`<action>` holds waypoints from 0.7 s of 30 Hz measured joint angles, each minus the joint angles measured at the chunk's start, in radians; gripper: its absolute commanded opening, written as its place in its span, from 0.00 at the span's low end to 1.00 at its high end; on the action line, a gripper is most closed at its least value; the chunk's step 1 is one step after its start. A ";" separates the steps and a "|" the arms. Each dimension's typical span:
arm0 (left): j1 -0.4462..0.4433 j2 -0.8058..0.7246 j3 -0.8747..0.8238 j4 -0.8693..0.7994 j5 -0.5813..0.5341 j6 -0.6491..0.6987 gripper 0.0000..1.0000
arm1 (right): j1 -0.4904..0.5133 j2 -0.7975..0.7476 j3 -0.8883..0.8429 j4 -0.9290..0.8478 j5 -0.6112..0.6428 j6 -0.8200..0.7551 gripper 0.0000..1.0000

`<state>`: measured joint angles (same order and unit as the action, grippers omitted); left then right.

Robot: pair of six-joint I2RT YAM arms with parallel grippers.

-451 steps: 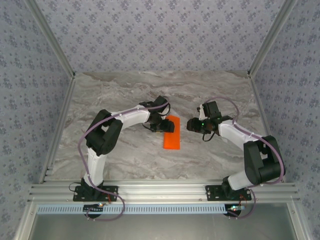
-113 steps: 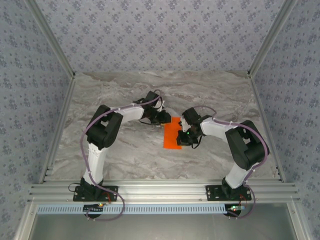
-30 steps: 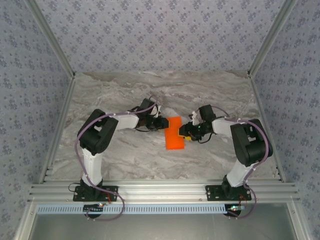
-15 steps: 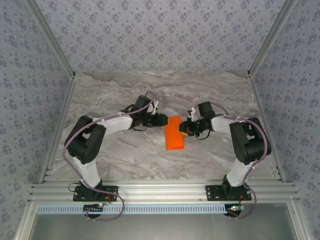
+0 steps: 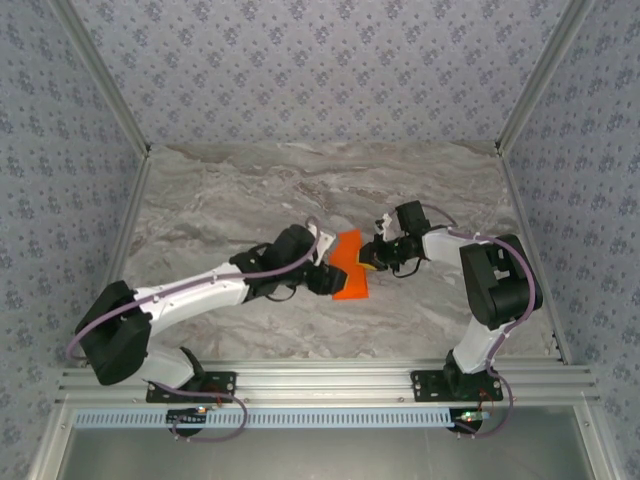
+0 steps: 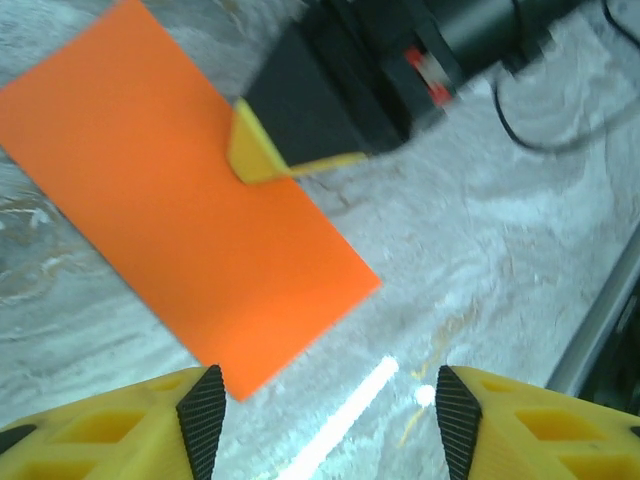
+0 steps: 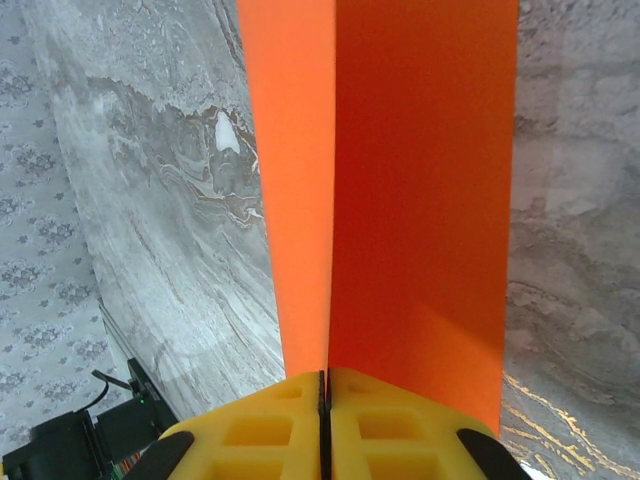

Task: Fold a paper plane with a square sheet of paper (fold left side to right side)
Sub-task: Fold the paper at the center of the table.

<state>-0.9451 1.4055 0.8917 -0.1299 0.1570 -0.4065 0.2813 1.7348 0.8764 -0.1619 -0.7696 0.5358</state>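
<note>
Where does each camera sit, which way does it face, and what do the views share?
Top external: above and behind the bases, looking down on the marble table; both arms whole, left gripper and right gripper at the orange paper.
Left wrist: looks down past its own open fingertips at the paper and the right gripper's yellow fingertip on it.
Right wrist: looks along the paper from its own shut fingers, which pinch the paper's edge.
Shared: all three show the paper.

Orange folded paper (image 5: 349, 271), one layer lifted
</note>
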 measured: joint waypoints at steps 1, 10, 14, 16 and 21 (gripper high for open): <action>-0.022 -0.007 -0.006 -0.006 -0.018 0.007 0.62 | 0.000 0.000 0.003 -0.003 0.003 0.000 0.07; -0.118 0.087 0.033 -0.055 -0.114 0.066 0.64 | 0.006 0.000 0.013 -0.028 0.008 0.011 0.07; -0.156 0.193 0.103 -0.066 -0.145 0.078 0.64 | 0.016 0.000 0.013 -0.033 0.014 0.019 0.06; -0.175 0.237 0.143 -0.078 -0.161 0.078 0.63 | 0.019 0.000 0.013 -0.033 0.014 0.025 0.06; -0.208 0.324 0.224 -0.085 -0.206 0.081 0.64 | 0.024 0.000 0.013 -0.033 0.014 0.033 0.07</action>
<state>-1.1530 1.7298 1.1152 -0.2150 -0.0490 -0.3256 0.3054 1.7348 0.8894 -0.1947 -0.7551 0.5690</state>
